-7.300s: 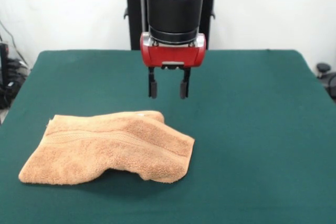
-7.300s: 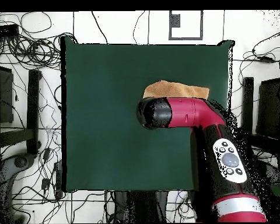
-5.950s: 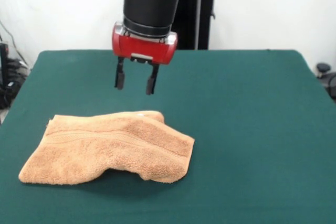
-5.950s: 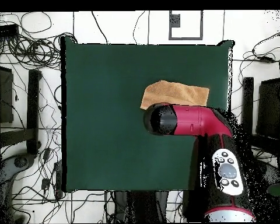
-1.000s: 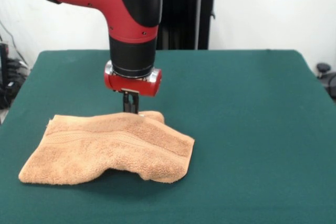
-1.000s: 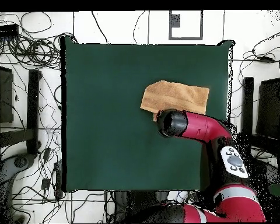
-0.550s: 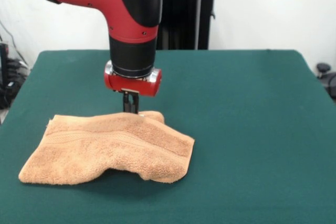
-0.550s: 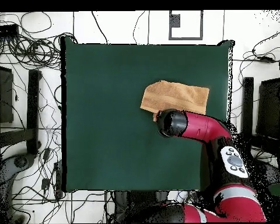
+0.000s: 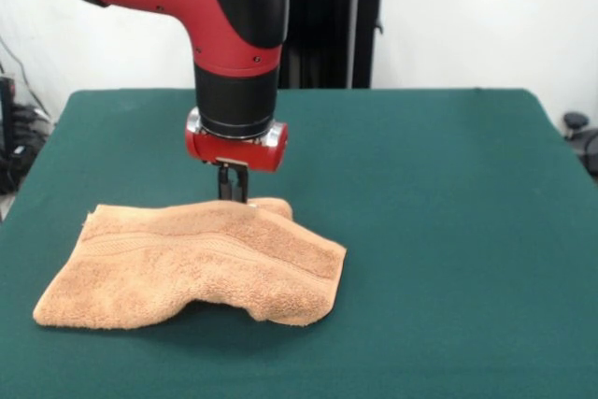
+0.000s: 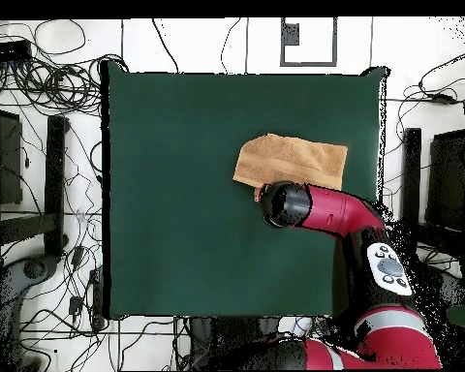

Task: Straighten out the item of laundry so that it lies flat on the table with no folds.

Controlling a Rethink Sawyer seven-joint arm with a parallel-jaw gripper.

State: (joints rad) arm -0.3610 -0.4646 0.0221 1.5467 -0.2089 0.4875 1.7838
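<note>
Pinching the towel (image 9: 192,265) at its far raised edge, tool (image 9: 233,192) closed on it per front view; overhead hides the tool, shows towel near one counter (image 10: 178,194) side.

Overhead, the arm (image 10: 319,208) hides the gripper (image 9: 233,195); its jaws seem closed on the towel (image 9: 196,262).
</note>
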